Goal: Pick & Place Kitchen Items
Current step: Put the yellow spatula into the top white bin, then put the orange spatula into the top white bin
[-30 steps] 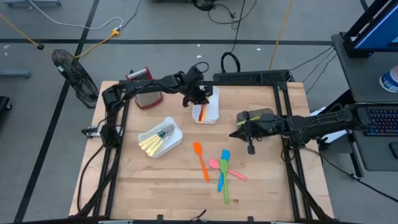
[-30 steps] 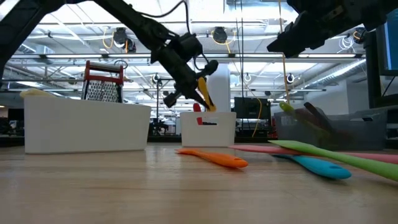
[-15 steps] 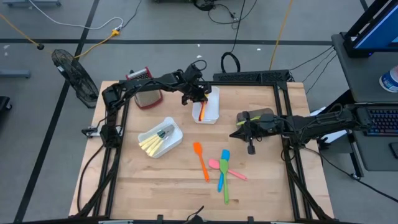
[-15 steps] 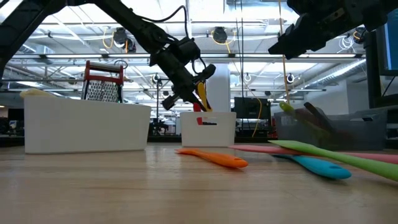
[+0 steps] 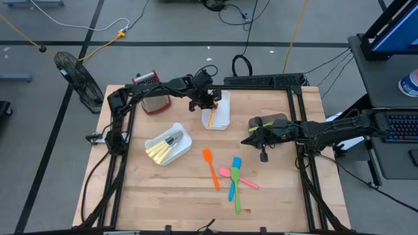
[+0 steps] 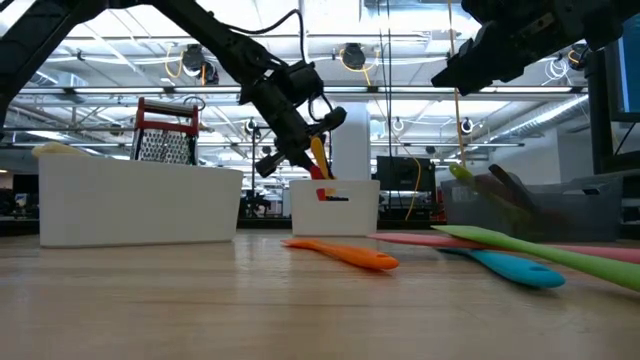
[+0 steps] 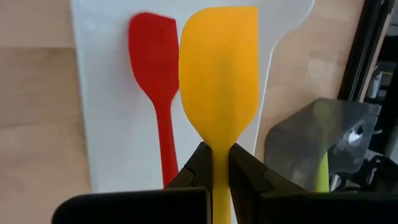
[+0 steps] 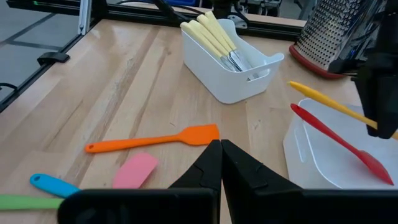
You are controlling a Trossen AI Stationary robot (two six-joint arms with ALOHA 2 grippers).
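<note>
Left gripper [image 7: 214,163] has its fingers pinched on the handle of the yellow spatula [image 7: 219,74], blade sticking out at 12 o'clock over the white bin [image 5: 221,116]. A red spatula [image 7: 155,68] lies in that bin, just beside it at 9 o'clock. Right gripper [image 8: 221,163] hovers over the worktop [image 5: 274,183], fingers pressed together, empty. No readable writing anywhere.

The wooden table [image 5: 163,189] stands on a grey floor [image 5: 39,163] marked with dark tape lines. A black fan [image 5: 77,81] sits off one corner, cables [image 5: 78,26] trail across the floor, and ceiling lights [image 6: 352,55] hang among white trusses behind.
</note>
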